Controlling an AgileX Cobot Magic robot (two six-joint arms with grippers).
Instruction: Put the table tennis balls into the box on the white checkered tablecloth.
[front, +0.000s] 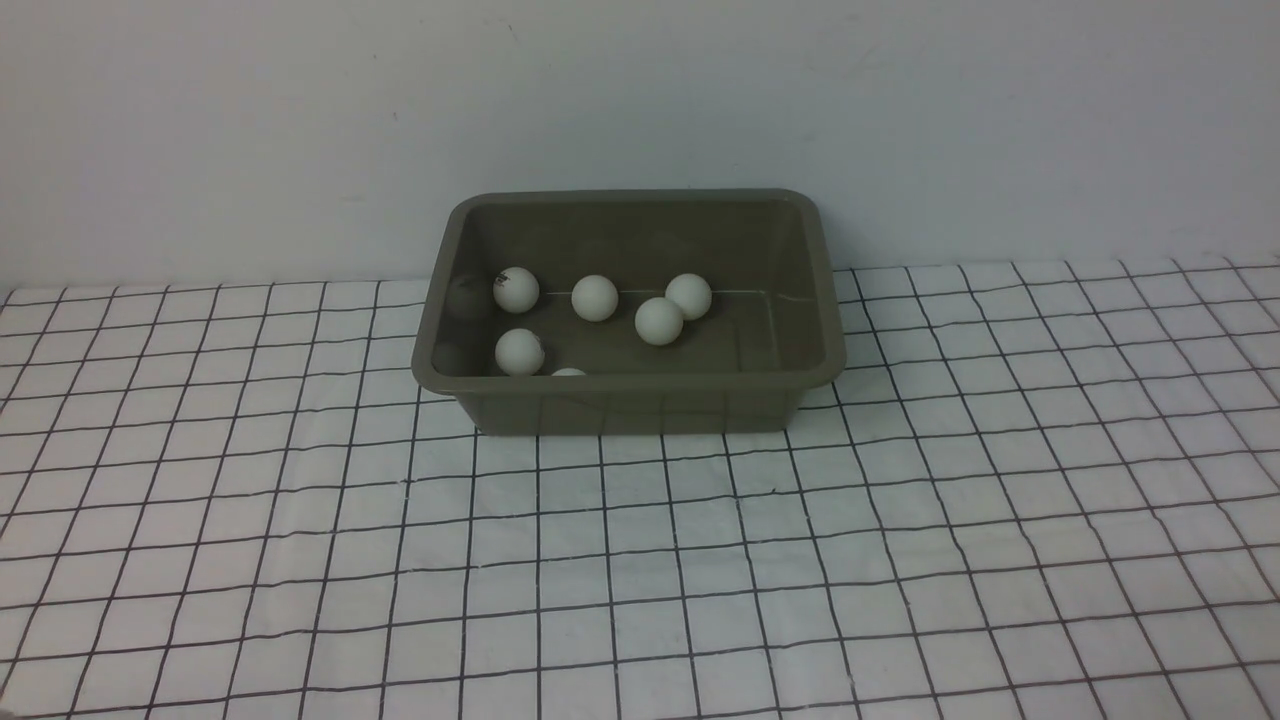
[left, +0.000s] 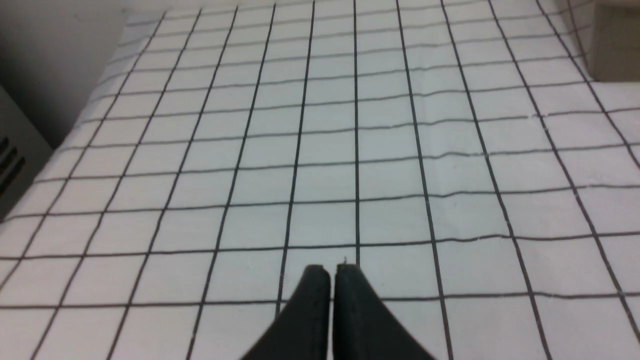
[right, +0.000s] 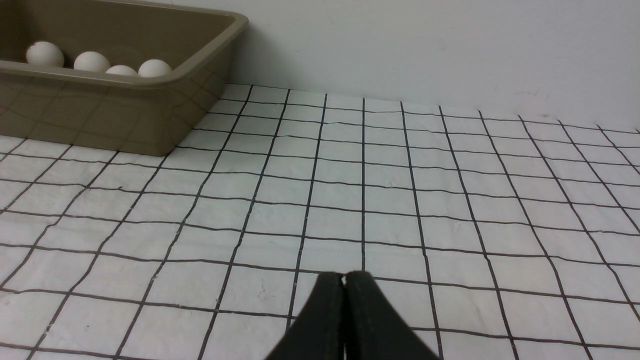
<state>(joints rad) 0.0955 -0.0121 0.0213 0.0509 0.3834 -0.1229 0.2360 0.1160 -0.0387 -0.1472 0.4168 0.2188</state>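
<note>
Left gripper (left: 332, 272), black jaws pressed together, empty, low over the white black-gridded tablecloth (left: 390, 150). Right gripper (right: 344, 278) likewise closed, holding nothing. Six small white balls (front: 659, 321) sit inside the olive-brown rectangular plastic box (front: 640, 400) by the wall.

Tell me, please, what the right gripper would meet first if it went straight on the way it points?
Probably only the white checkered tablecloth: the shut right gripper points over bare cloth toward the wall, and the box lies off to one side. Depth is uncertain.
</note>
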